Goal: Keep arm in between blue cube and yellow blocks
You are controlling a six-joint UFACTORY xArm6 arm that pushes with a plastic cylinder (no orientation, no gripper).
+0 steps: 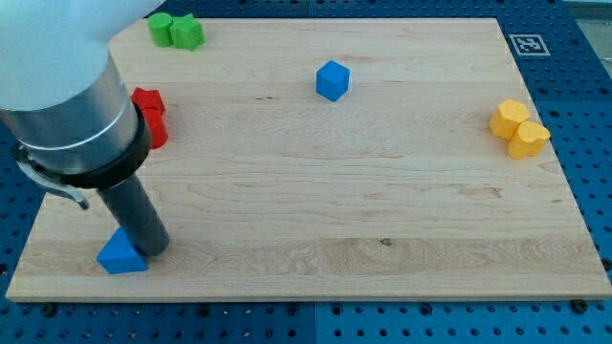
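Touching blue triangular block (120, 255): my tip (156, 248).

A pale wooden surface (382, 220) fills most of the view, its grain running lengthwise, with a small dark knot low down near the middle of the surface. All around the surface lies a blue perforated base (588, 115), its regular holes showing along the view's right, left and bottom edges of the surface. Just beyond the surface's upper right corner sits a white square marker (527, 44) with a black pattern. The light is even and soft, casting only faint shadows on the surface.
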